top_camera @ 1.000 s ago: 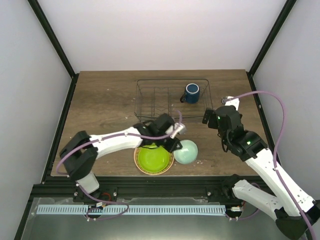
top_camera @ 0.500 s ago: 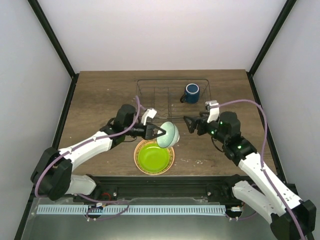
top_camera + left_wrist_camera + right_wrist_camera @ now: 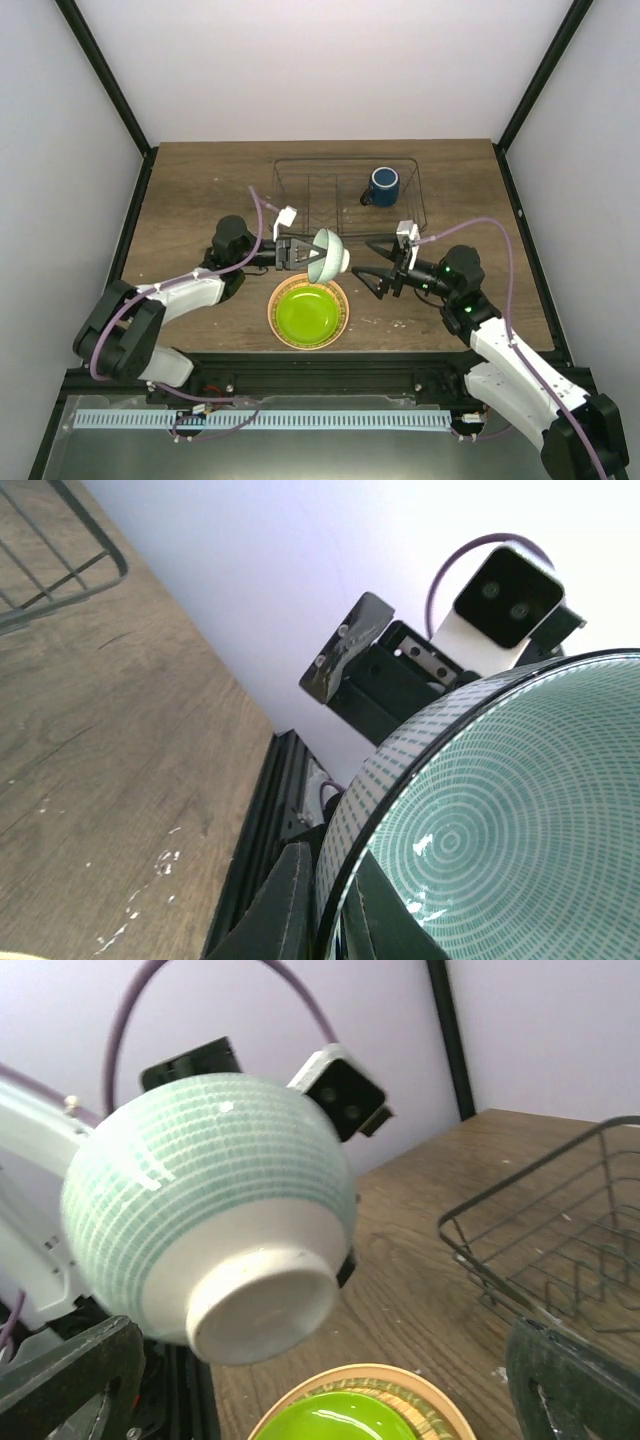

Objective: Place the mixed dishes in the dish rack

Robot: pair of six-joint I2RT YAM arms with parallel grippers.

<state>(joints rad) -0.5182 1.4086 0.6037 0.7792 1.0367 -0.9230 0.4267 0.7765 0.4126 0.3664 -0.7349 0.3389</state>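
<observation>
My left gripper (image 3: 300,252) pinches the mint bowl (image 3: 330,255) by its rim, aloft at 6 o'clock from the dish rack (image 3: 276,200); I should seat the wide-spread right gripper (image 3: 368,262) firmly on its foot before the left releases

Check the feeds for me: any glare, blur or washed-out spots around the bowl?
Top external: even soft light, no glare, bowl sharp but small. Left wrist: bowl's rings crisp at close range, wall behind bright and featureless. Right wrist: bowl sharp with small glints on its glaze; right gripper's fingers in the bottom corners are blurred; dish rack wires legible.
</observation>
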